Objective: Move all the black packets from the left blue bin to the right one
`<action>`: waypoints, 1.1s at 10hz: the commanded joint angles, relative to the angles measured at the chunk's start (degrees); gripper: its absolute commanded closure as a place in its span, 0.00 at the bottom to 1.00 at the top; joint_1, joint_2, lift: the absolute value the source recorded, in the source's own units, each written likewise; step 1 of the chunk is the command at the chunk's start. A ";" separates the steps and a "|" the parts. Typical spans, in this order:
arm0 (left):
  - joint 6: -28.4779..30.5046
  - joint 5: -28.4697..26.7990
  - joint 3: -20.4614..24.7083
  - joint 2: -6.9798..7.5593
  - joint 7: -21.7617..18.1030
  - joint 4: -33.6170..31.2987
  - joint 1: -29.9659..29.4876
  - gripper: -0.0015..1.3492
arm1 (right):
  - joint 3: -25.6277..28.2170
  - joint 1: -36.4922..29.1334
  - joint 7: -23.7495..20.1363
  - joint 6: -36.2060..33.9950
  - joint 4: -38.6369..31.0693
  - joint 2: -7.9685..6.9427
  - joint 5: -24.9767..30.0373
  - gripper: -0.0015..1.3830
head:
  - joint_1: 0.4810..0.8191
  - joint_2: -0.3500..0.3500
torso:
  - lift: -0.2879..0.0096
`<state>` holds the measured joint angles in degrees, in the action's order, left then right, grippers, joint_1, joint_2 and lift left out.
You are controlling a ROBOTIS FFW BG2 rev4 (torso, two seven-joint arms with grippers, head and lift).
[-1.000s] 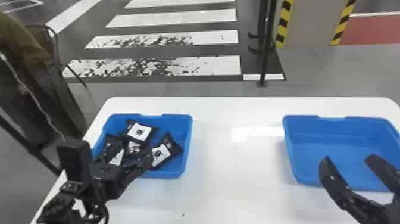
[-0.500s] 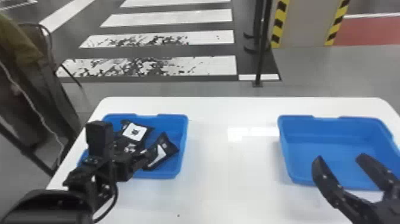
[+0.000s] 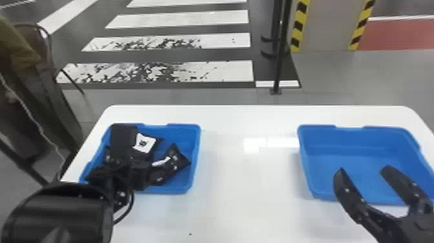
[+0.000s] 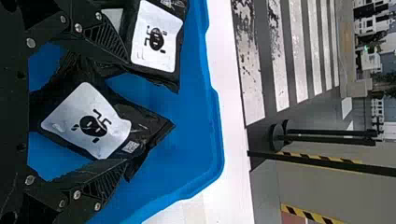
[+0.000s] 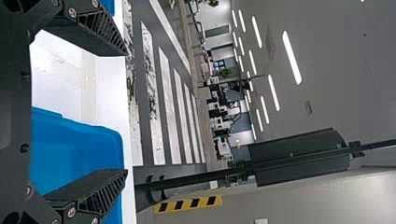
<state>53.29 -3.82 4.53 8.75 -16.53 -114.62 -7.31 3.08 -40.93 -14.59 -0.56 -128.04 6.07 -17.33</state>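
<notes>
"Where does the job stand?"

"At the pick, I'd say. The white table (image 3: 248, 210) carries both bins: the left blue bin (image 3: 195, 155) lies under the left gripper (image 4: 125, 111), the right blue bin (image 3: 348, 140) well off to that gripper's right."

"And next?"

"Settle, close, check the hold, lift over the rim, then cross to the right blue bin."

"How's the arm?"

"The left arm (image 3: 58, 213) reaches forward from the near left, its gripper angled down and forward into the bin. The right gripper (image 3: 364, 170) waits over the near part of the right blue bin, fingers spread, nothing between them."

"Left fingers?"

"Wide, one either side of a black packet (image 4: 88, 121), not clamped on it. Another packet (image 4: 156, 42) lies ahead of one finger, close enough that it might snag as they close."
</notes>
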 commanded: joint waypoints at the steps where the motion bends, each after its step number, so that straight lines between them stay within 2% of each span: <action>1: 1.83 -1.09 -1.21 0.30 -0.08 2.05 1.83 0.22 | 0.00 0.15 0.00 0.00 0.00 0.00 -0.04 0.10 | 0.63 0.65 | 0.50; 2: 5.91 -2.92 -2.58 0.65 -1.22 3.18 3.52 0.27 | -0.11 0.15 0.00 0.00 0.00 0.00 -0.04 0.10 | 0.63 0.65 | 0.50; 3: 10.83 -3.49 -3.84 1.01 -2.54 4.44 5.06 0.38 | -0.22 0.29 0.00 0.00 0.14 0.00 -0.04 0.10 | 0.63 0.65 | 0.50; 4: 12.38 -4.97 -4.64 1.18 -3.51 5.00 5.91 0.50 | -0.22 0.43 0.00 0.00 0.14 0.00 -0.15 0.10 | 0.63 0.64 | 0.50; 5: 11.95 -6.34 -4.87 1.36 -4.56 5.00 6.05 0.72 | -0.22 0.43 0.00 0.00 0.28 0.00 -0.27 0.10 | 0.63 0.64 | 0.50; 6: 9.70 -6.92 -4.07 1.36 -5.09 4.86 5.48 0.89 | -0.22 0.43 0.00 0.00 0.28 0.00 -0.27 0.10 | 0.63 0.64 | 0.50; 8: 10.27 -9.09 -2.58 1.27 -5.79 -1.61 3.09 0.89 | -0.22 0.43 0.00 0.00 0.28 0.00 -0.27 0.10 | 0.63 0.66 | 0.50; 10: 12.80 -11.26 -1.33 1.44 -6.06 -12.72 -0.84 0.89 | -0.22 0.43 0.00 0.00 0.14 0.00 -0.50 0.10 | 0.63 0.68 | 0.50; 11: 11.39 -9.66 -0.30 1.44 -6.41 -15.81 -2.25 0.89 | -0.91 1.00 -0.18 0.00 0.84 0.09 -2.44 0.10 | 0.63 0.69 | 0.50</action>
<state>65.41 -14.17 3.68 10.18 -22.91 -128.39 -8.69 2.45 -40.15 -14.85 -0.56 -127.54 6.09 -18.96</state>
